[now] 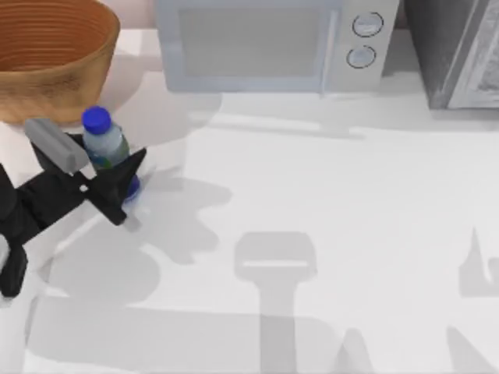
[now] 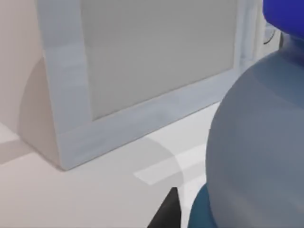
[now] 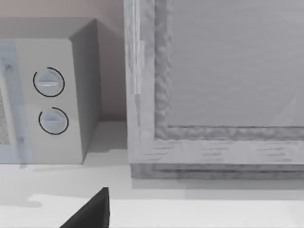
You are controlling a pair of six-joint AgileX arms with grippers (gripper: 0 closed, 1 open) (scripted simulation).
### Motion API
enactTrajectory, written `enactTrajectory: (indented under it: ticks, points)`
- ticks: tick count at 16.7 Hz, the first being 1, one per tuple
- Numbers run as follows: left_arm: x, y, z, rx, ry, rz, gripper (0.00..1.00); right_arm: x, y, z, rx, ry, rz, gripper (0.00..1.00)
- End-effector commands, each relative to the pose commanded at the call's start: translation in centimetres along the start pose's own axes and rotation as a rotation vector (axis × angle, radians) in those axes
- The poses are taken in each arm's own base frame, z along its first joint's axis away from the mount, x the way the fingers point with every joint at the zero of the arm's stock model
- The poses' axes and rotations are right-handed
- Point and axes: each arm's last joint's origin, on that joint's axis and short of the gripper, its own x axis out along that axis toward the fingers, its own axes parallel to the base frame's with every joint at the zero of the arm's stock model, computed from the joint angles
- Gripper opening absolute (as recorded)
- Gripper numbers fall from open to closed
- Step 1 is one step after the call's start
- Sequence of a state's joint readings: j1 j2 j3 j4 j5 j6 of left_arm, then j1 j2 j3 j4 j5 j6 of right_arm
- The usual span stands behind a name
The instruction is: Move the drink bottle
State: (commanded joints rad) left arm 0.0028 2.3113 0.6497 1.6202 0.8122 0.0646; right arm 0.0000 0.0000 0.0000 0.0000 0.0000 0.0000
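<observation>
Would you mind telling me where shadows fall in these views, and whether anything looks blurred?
Top view: soft grey arm shadows lie across the white table, beside the clear blue-capped drink bottle at the left gripper. Left wrist view: the bottle looms close and soft-edged. Right wrist view: the pale grey microwave shades the table beside it.

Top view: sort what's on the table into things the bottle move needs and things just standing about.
In the job:
bottle, upright at the table's left
left end effector, around the bottle

Just standing about:
basket, back left
microwave, at the back
grey cabinet, back right
</observation>
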Motion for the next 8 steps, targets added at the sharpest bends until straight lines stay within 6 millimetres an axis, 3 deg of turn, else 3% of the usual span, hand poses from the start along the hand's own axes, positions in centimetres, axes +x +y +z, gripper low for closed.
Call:
enactTrajectory:
  ticks: [5, 8]
  points:
    - [0.0, 0.0, 0.0, 0.0, 0.0, 0.0, 0.98, 0.0, 0.0, 0.0, 0.0, 0.0, 0.0, 1.0]
    - [0.0, 0.0, 0.0, 0.0, 0.0, 0.0, 1.0, 0.0, 0.0, 0.0, 0.0, 0.0, 0.0, 1.0]
